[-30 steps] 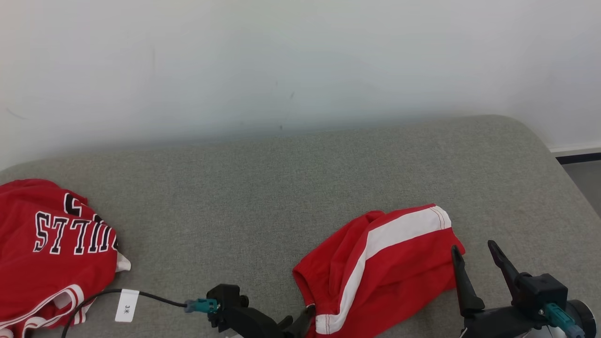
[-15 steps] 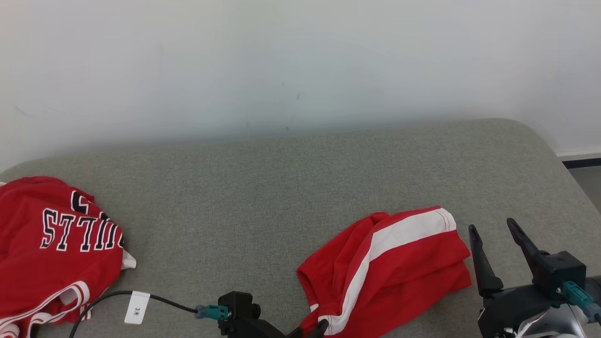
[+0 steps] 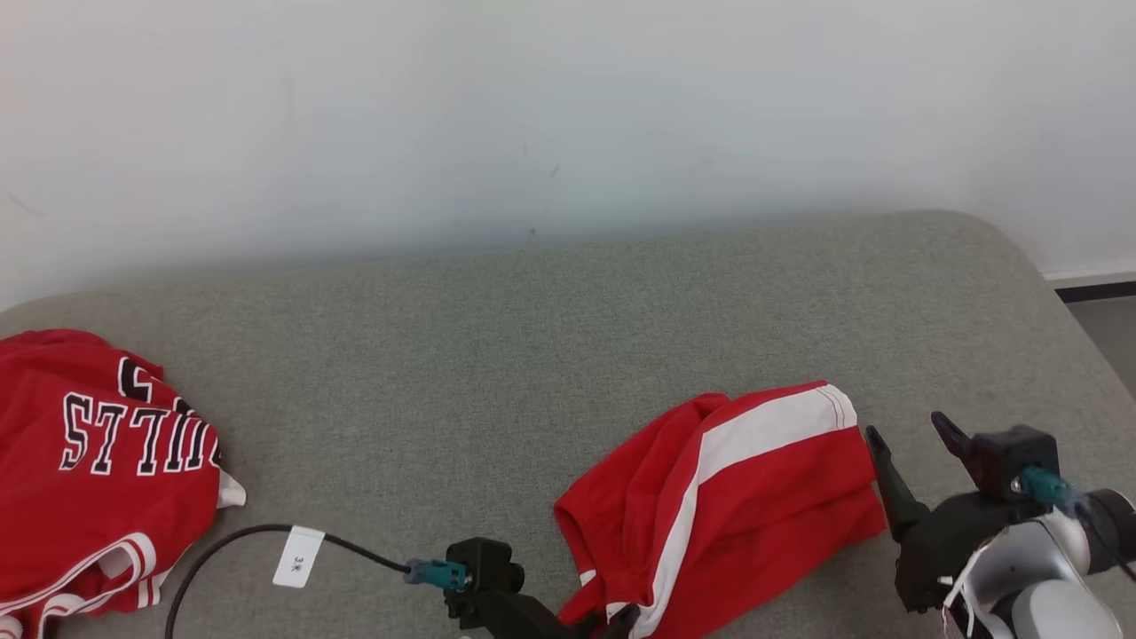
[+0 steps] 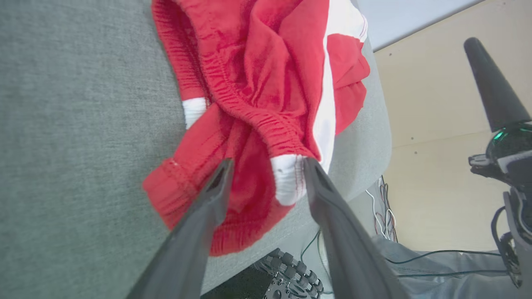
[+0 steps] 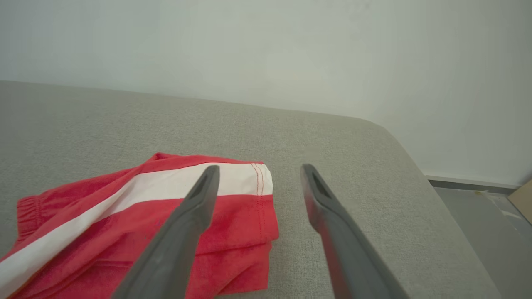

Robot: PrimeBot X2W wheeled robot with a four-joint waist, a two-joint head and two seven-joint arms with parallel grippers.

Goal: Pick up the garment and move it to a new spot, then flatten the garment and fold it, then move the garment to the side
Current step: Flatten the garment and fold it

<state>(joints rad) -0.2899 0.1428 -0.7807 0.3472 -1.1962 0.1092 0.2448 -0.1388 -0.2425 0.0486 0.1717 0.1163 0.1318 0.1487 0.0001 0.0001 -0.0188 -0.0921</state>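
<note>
The garment (image 3: pixel 728 497) is a pair of red shorts with a white side stripe, lying crumpled on the grey padded surface (image 3: pixel 497 355). At the bottom edge of the head view my left gripper (image 3: pixel 608 621) reaches the shorts' near left corner. In the left wrist view the left gripper (image 4: pixel 268 164) stands open, its fingers straddling the elastic waistband (image 4: pixel 266 124) and a white patch. My right gripper (image 3: pixel 907 429) is open just right of the shorts' hem. The right wrist view has the right gripper (image 5: pixel 259 167) above the hem corner of the garment (image 5: pixel 166 216), holding nothing.
A red jersey (image 3: pixel 98 479) with black-and-white lettering lies at the far left. A black cable with a white tag (image 3: pixel 297 557) runs to my left wrist. The wall (image 3: pixel 532 115) rises behind the surface. The surface's rounded right edge drops to the floor (image 3: pixel 1105 328).
My left gripper has slid right, onto the shorts' waistband corner. My right gripper has shifted slightly forward beside the hem. The head camera wobbled a little.
</note>
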